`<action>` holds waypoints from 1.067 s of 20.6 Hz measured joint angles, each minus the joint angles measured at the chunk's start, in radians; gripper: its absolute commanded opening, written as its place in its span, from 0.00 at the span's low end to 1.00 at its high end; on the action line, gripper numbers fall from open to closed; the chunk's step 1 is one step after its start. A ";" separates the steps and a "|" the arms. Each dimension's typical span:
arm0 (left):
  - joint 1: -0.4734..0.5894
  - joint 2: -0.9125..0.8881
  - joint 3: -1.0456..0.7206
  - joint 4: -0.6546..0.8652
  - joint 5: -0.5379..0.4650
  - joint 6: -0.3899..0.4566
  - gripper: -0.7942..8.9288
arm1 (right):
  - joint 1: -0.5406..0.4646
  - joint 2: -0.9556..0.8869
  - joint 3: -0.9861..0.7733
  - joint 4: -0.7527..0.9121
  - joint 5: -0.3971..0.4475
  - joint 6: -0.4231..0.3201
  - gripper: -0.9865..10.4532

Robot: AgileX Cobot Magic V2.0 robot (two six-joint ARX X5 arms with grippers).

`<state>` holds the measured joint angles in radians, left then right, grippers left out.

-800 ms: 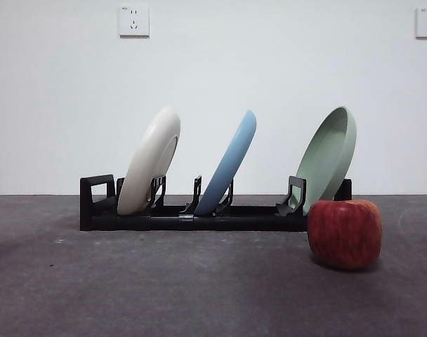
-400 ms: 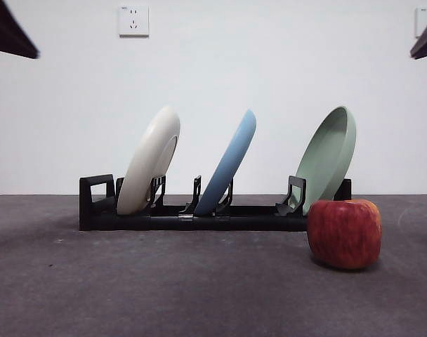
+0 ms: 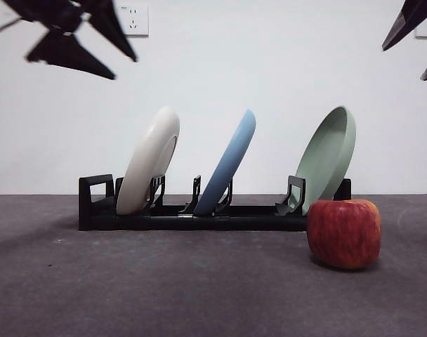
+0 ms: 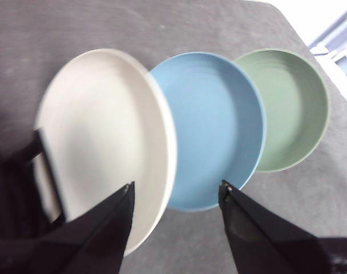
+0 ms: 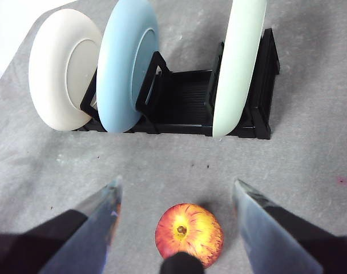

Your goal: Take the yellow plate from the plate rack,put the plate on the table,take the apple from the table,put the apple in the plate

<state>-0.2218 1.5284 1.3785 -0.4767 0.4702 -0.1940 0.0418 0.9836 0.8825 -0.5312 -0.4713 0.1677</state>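
The yellow plate [image 3: 150, 163] is matte cream and stands tilted in the left slot of the black plate rack [image 3: 192, 217]. The red apple [image 3: 343, 233] sits on the dark grey table [image 3: 164, 288] in front of the rack's right end. My left gripper [image 3: 119, 67] is open, high above the rack's left end. In the left wrist view it [image 4: 176, 185] hangs over the yellow plate [image 4: 105, 142], apart from it. My right gripper [image 3: 404, 63] is open at the top right. In the right wrist view it [image 5: 178, 184] is above the apple [image 5: 189, 234], not touching.
A light blue plate [image 3: 231, 165] stands in the middle slot and a sage green plate [image 3: 329, 158] in the right slot. The rack [image 5: 185, 108] has a squarish loop at its left end. A white wall with sockets is behind.
Both arms have come into the front view from the top corners, the left one farther in. The plates, rack and apple have not moved.
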 measured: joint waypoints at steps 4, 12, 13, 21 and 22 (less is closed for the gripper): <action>-0.064 0.128 0.122 -0.023 -0.076 0.005 0.34 | 0.000 0.001 0.000 0.000 0.000 0.000 0.37; -0.109 0.254 0.143 -0.023 -0.171 0.058 0.33 | 0.000 0.001 0.000 0.000 0.003 0.000 0.37; -0.109 0.253 0.143 -0.015 -0.177 0.067 0.26 | 0.000 0.001 0.000 0.000 0.003 0.000 0.37; -0.123 0.250 0.143 -0.011 -0.158 0.107 0.07 | 0.000 0.001 0.000 -0.001 0.003 0.000 0.37; -0.123 0.248 0.143 -0.023 -0.156 0.111 0.07 | 0.000 0.001 0.000 -0.001 0.003 0.000 0.37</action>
<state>-0.3447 1.7760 1.5219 -0.4995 0.3138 -0.0826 0.0418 0.9844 0.8825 -0.5320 -0.4679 0.1677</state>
